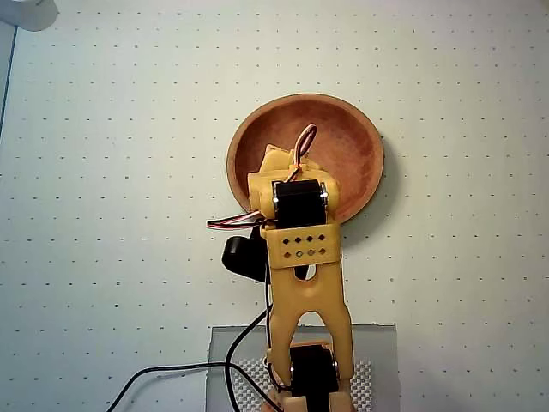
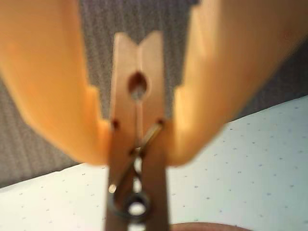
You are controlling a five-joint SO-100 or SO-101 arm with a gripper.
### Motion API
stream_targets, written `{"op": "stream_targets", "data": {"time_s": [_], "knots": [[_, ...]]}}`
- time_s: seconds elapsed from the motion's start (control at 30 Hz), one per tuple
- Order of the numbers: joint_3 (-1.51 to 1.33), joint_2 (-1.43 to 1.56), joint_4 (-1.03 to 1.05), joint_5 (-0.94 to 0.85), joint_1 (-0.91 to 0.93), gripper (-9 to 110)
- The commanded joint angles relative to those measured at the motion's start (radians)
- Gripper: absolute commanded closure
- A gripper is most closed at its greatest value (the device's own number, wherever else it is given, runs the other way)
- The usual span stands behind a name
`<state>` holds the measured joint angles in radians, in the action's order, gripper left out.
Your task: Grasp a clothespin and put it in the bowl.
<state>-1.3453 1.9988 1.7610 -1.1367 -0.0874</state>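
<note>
Clothespin [image 2: 138,144] sits pinched between your end effector [image 2: 138,139] fingers, over the bowl [image 1: 360,150]. Centre it above the bowl floor, then spread the fingers gently.

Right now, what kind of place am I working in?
Probably a hobby or lab bench: a dotted white mat, an orange printed arm with loose cables, and just a bowl and clothespin.

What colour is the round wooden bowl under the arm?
Reddish-brown inside, with a lighter tan rim; the round wooden bowl shows best in the overhead view.
</note>
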Motion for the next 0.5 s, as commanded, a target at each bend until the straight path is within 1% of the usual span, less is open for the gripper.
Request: {"op": "stream_targets", "data": {"time_s": [0.0, 0.3, 0.47], "knots": [[0.002, -0.008, 0.025, -0.109, 0.038, 104], [-0.255, -0.025, 0.02, -0.256, 0.12, 104], [-0.334, -0.026, 0.02, -0.339, 0.163, 104]]}}
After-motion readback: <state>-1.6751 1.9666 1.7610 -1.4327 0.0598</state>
